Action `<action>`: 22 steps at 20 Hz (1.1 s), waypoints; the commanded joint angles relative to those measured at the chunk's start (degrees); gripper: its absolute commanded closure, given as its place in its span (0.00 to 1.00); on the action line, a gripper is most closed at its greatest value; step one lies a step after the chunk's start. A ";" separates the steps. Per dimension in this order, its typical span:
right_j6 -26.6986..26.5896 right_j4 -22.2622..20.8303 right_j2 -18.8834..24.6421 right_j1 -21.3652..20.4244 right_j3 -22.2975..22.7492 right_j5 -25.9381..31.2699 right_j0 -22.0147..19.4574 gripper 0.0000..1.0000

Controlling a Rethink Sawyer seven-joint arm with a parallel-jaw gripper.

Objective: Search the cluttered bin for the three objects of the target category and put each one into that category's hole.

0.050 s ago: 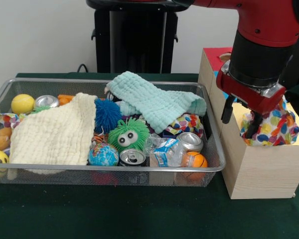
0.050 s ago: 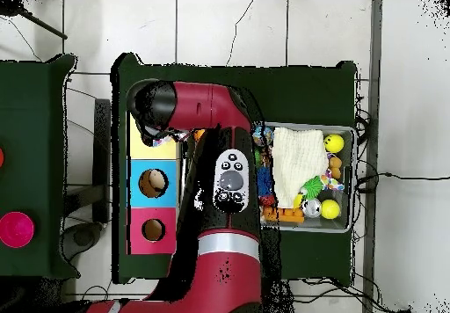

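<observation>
Hovering over the wooden box (image 1: 259, 164), your gripper (image 1: 241, 117) has its two dark fingers spread apart, just above a multicoloured spotted cloth (image 1: 271, 130) that sits bunched on the box's yellow top panel. At nine o'clock from the box you have the wire bin (image 1: 114, 172), with a cream towel (image 1: 52, 134), a mint towel (image 1: 157, 102), a green fuzzy toy (image 1: 128, 134), cans and balls.

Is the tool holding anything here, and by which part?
The tool hangs open over the wooden box, its tips at the top of a multicoloured spotted cloth on the yellow top panel; no closed grip shows.
</observation>
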 commanded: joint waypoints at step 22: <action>4.53 -3.02 -0.67 -2.78 -6.84 22.76 1.72 0.00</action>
